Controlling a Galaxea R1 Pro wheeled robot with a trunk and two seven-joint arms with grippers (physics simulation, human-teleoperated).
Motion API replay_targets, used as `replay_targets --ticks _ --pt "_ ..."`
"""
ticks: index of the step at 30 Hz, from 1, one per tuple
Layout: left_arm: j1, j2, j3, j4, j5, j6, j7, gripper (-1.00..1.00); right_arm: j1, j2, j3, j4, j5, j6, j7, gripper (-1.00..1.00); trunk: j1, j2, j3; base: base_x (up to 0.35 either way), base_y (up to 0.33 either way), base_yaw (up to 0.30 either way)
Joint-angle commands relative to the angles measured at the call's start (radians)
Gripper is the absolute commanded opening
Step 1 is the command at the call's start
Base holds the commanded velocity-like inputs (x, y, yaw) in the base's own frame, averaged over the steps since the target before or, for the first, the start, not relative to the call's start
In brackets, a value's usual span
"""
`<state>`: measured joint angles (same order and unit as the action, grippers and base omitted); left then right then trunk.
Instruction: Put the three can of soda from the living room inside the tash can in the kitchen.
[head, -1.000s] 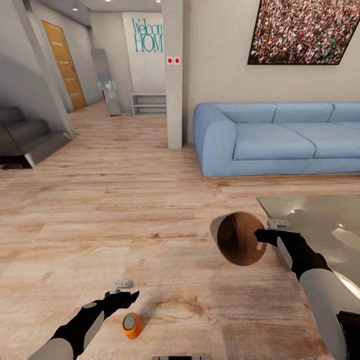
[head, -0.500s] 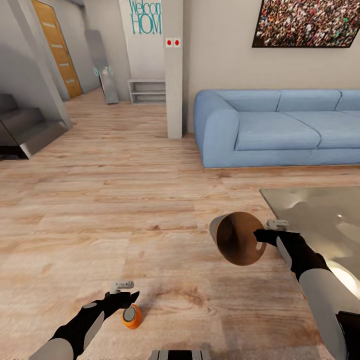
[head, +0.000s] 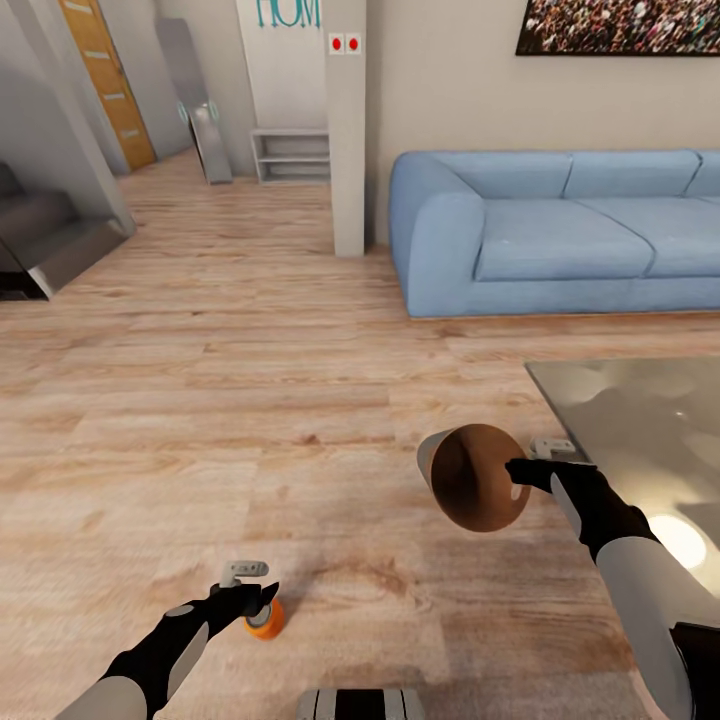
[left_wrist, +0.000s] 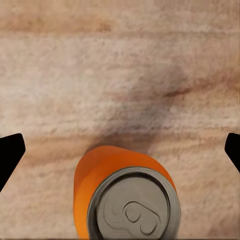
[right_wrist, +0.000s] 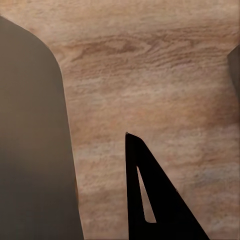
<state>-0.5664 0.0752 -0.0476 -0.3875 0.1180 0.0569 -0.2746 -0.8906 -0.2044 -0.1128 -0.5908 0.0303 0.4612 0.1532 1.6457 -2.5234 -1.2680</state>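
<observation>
Left hand (left_wrist: 120, 150) open above upright orange can (left_wrist: 127, 197), right hand (head: 520, 478) gripping tilted bin (head: 470, 477) by its rim

Light-blue sofa (head: 560, 230) against a beige wall, crowd picture (head: 620, 25) hanging above it, square pillar (head: 347, 130) with two red switches, glossy glass table (head: 650, 430) near the sofa, grey stairs (head: 50, 245), orange door (head: 105, 80), low grey shelf (head: 290, 155), wood floor (head: 220, 400)
</observation>
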Motion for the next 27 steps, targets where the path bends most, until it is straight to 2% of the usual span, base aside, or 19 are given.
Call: replay_targets --ticks 1,21,27 --pt "0.000 0.000 0.000 0.000 0.000 0.000 0.000 1.00 -0.001 0.000 -0.001 -0.001 -0.008 0.001 0.000 -1.00 0.000 0.000 -0.004 0.000 0.000 0.000" --pt "0.000 -0.001 0.000 0.000 0.000 0.000 0.000 1.00 -0.001 0.001 0.001 -0.001 -0.009 0.001 0.000 -1.00 0.000 0.000 -0.004 0.000 0.000 0.000" --pt "0.000 -0.010 -0.001 0.001 -0.001 0.000 0.000 1.00 -0.001 0.008 0.002 -0.001 -0.008 0.001 0.000 -1.00 0.000 0.000 -0.004 0.000 0.000 0.000"
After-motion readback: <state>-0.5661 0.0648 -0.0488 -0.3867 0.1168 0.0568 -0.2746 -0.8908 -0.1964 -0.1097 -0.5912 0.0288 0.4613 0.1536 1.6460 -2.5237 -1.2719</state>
